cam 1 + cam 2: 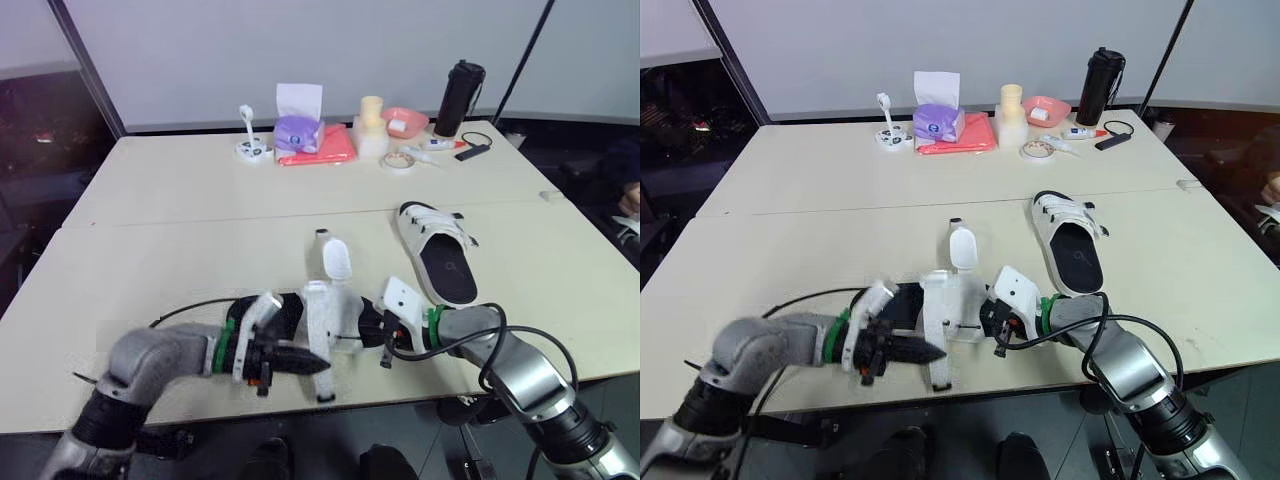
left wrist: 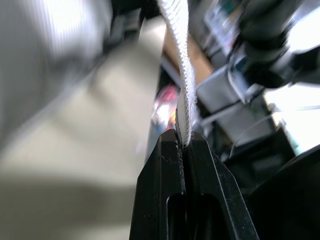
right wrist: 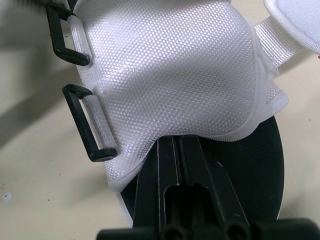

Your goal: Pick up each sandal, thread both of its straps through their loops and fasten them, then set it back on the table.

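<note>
Beige table (image 1: 200, 250). The far sandal (image 1: 437, 255) lies flat on it, right of centre, straps up. The near sandal (image 1: 322, 305) is at the front edge between the two arms; can't tell if it's lifted. The right gripper (image 3: 175, 142) is clamped on the edge of its white upper, beside two black loops (image 3: 86, 122). The left gripper (image 2: 183, 142) is pinched tight on a white strap (image 2: 186, 75).
</note>
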Action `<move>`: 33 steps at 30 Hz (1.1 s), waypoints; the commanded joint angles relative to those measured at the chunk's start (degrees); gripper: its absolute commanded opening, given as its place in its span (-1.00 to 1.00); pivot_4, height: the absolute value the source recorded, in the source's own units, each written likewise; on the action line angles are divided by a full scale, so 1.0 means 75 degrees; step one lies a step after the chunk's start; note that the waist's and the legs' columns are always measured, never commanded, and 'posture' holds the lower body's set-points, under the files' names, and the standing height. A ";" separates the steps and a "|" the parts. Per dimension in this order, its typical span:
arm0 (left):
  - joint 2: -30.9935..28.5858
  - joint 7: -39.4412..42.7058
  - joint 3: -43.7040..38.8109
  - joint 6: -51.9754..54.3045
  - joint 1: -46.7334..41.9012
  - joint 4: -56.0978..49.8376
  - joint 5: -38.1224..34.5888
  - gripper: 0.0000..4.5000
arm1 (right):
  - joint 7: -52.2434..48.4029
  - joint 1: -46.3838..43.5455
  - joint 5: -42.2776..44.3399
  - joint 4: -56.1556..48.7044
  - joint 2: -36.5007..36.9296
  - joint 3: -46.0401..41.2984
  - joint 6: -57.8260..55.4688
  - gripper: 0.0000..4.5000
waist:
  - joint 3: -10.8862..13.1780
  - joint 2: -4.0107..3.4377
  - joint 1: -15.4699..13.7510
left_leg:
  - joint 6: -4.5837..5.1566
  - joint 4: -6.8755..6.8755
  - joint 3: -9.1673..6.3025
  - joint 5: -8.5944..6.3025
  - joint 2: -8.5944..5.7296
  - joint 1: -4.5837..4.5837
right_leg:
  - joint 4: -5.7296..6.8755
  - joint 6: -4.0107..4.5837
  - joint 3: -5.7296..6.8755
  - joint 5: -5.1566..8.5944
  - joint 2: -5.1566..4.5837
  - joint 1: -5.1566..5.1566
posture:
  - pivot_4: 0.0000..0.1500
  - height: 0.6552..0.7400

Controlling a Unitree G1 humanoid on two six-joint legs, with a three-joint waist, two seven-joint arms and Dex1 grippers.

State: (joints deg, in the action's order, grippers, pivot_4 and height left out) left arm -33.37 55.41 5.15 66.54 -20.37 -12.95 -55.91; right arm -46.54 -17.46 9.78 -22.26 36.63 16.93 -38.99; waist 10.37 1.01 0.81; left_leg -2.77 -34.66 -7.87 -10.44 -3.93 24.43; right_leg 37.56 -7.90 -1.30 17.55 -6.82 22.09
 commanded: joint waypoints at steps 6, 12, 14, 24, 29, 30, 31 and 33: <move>0.0086 0.0260 -0.0769 0.0223 -0.1546 0.1481 -0.0365 -0.98 | 0.0095 0.0102 -0.0131 0.0167 -0.0046 0.0197 -0.0081 -1.00 | 0.0001 0.0003 0.0001 | 0.0000 -0.0002 -0.0002 0.0001 -0.0015 -0.0001 | -0.0003 -0.0004 0.0006 -0.0003 0.0004 0.0001 | 1.00 0.87; 0.0245 0.1187 0.0085 -0.0756 -0.2577 0.3180 0.0902 -0.98 | 0.0141 0.0075 -0.0162 0.0184 -0.0087 0.0241 -0.0057 -1.00 | 0.0001 0.0004 0.0017 | 0.0000 0.0002 0.0006 0.0001 -0.0019 -0.0001 | -0.0003 -0.0021 0.0005 -0.0012 0.0006 -0.0003 | 1.00 0.87; 0.0264 0.1556 0.0337 -0.1031 -0.2734 0.3494 0.1249 -0.98 | 0.0153 0.0078 -0.0163 0.0167 -0.0091 0.0248 -0.0062 -1.00 | 0.0001 0.0004 0.0028 | 0.0000 0.0004 0.0008 0.0001 -0.0019 0.0000 | -0.0004 -0.0023 0.0003 -0.0013 0.0006 -0.0002 | 1.00 0.87; 0.0195 0.2976 0.0776 -0.1415 -0.3092 0.4159 0.2001 -0.98 | 0.0221 0.0188 -0.0148 0.0011 -0.0073 0.0231 -0.0143 -1.00 | 0.0001 0.0005 0.0032 | -0.0001 0.0028 0.0007 0.0002 -0.0016 0.0000 | -0.0009 -0.0025 0.0001 -0.0014 0.0006 0.0009 | 1.00 0.87; 0.0231 0.3284 0.0670 -0.1453 -0.3183 0.4348 0.2188 -0.98 | 0.0247 0.0199 -0.0132 -0.0032 -0.0073 0.0238 -0.0175 -1.00 | 0.0001 0.0005 0.0032 | -0.0001 0.0039 0.0007 0.0003 -0.0016 -0.0001 | -0.0015 -0.0027 0.0002 -0.0016 0.0006 0.0012 | 1.00 0.87; 0.0266 0.3278 0.0599 -0.1412 -0.3205 0.4390 0.2168 -0.98 | 0.0249 0.0195 -0.0132 -0.0035 -0.0076 0.0241 -0.0182 -1.00 | 0.0001 0.0005 0.0033 | -0.0001 0.0041 0.0007 0.0003 -0.0016 -0.0001 | -0.0015 -0.0028 0.0002 -0.0016 0.0006 0.0012 | 1.00 0.87; 0.0291 0.3284 0.0543 -0.1373 -0.3219 0.4417 0.2146 -0.98 | 0.0252 0.0193 -0.0133 -0.0042 -0.0080 0.0246 -0.0188 -1.00 | 0.0001 0.0005 0.0034 | -0.0001 0.0043 0.0007 0.0003 -0.0016 -0.0001 | -0.0015 -0.0028 0.0002 -0.0016 0.0006 0.0013 | 1.00 0.87; 0.0299 0.3361 0.0512 -0.1319 -0.3212 0.4401 0.2130 -0.98 | 0.0256 0.0185 -0.0132 -0.0042 -0.0091 0.0252 -0.0193 -1.00 | 0.0001 0.0005 0.0035 | -0.0001 0.0044 0.0007 0.0003 -0.0016 -0.0001 | -0.0015 -0.0028 0.0002 -0.0016 0.0006 0.0014 | 1.00 0.87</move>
State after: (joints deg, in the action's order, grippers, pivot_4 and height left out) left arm -31.07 79.63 10.44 56.40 -43.01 20.33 -39.40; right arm -45.26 -16.84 9.71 -23.40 36.13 17.23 -39.12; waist 10.38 1.05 1.08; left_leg -2.77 -34.33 -7.82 -10.41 -4.05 24.42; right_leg 37.44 -8.11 -1.28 17.43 -6.77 22.20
